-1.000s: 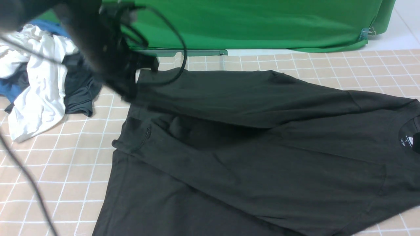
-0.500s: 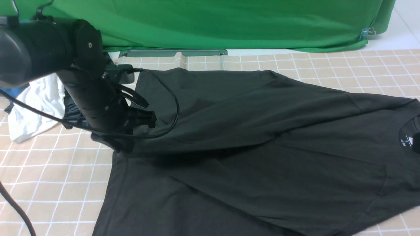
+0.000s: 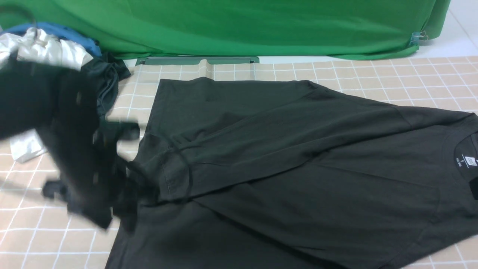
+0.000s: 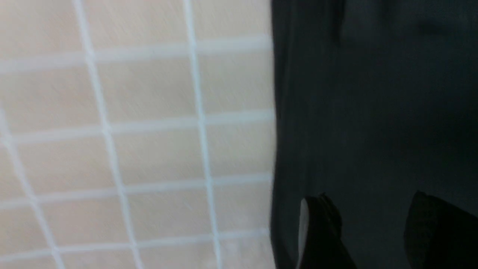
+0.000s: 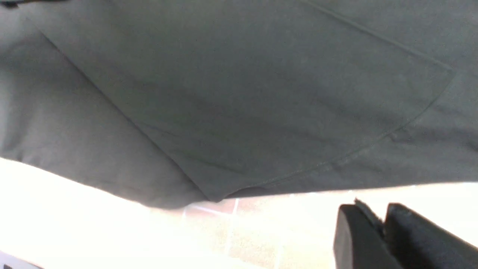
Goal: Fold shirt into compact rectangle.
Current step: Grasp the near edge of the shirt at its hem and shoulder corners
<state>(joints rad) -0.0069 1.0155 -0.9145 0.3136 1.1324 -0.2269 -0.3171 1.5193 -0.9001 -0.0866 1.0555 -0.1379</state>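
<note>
The black shirt [image 3: 298, 168] lies spread over the checked table, its collar with the white neck label [image 3: 469, 161] at the far right. Its far side is folded over the middle, and a hemmed corner [image 3: 168, 175] lies at the left. My left arm [image 3: 74, 149] is a dark blur beside the shirt's left edge. In the left wrist view my left gripper [image 4: 373, 220] is open just above the shirt [image 4: 373, 112] near its edge, with nothing between the fingers. My right gripper [image 5: 379, 224] is part open and holds nothing, off the shirt [image 5: 261, 93] over bare table.
A heap of clothes sits at the back left: a white garment [image 3: 44, 48], a blue one [image 3: 56, 30] and a dark teal one [image 3: 106, 80]. A green cloth [image 3: 261, 26] hangs along the back. The beige checked cloth [image 3: 56, 231] covers the table.
My left arm swept from the far left toward me with the shirt's far edge, then opened and let it go. The folded flap now lies on the shirt.
</note>
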